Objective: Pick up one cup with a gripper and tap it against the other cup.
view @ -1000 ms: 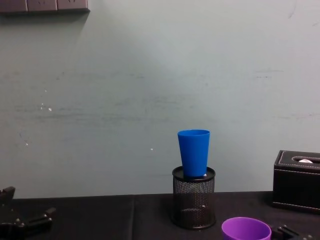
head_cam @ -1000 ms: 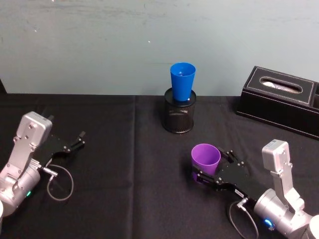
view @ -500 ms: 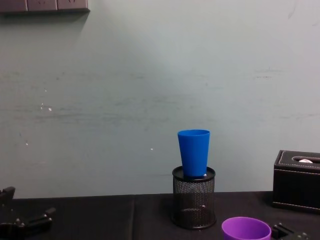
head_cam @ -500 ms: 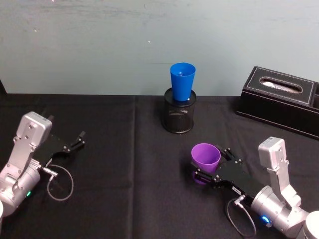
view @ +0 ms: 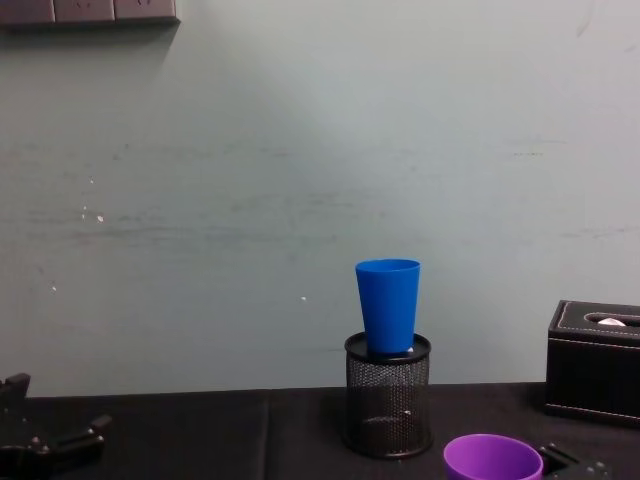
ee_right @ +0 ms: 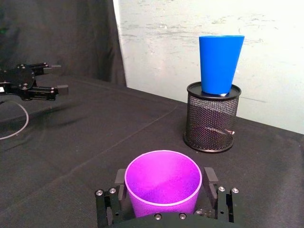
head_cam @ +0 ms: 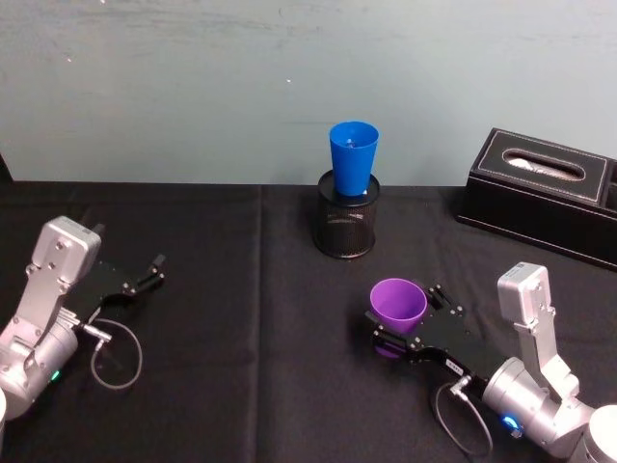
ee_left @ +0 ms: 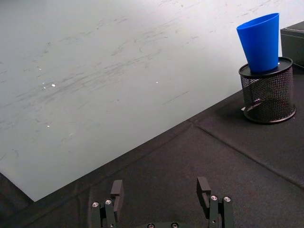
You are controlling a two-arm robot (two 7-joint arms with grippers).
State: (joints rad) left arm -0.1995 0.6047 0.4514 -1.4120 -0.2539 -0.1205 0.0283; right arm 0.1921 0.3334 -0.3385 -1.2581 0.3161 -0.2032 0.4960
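Note:
The purple cup [head_cam: 397, 307] stands upright on the black cloth at the front right, also seen in the right wrist view [ee_right: 163, 183] and low in the chest view [view: 493, 458]. My right gripper [head_cam: 405, 307] is open, with one finger [ee_right: 119, 180] on each side of the cup's wall, close to it. The blue cup [head_cam: 353, 154] stands upright on an upturned black wire-mesh pen holder [head_cam: 345, 227] at the back middle, well beyond the purple cup. My left gripper [head_cam: 152, 273] rests open at the far left, holding nothing.
A black tissue box [head_cam: 545, 193] sits at the back right, beside the right arm's reach. A loop of grey cable [head_cam: 116, 357] lies by the left arm. Bare black cloth [head_cam: 251, 318] stretches between the two arms, and a pale wall stands behind the table.
My right gripper has slid forward and to the left, so its fingers now reach further along both sides of the purple cup. The cups and the left arm have not moved.

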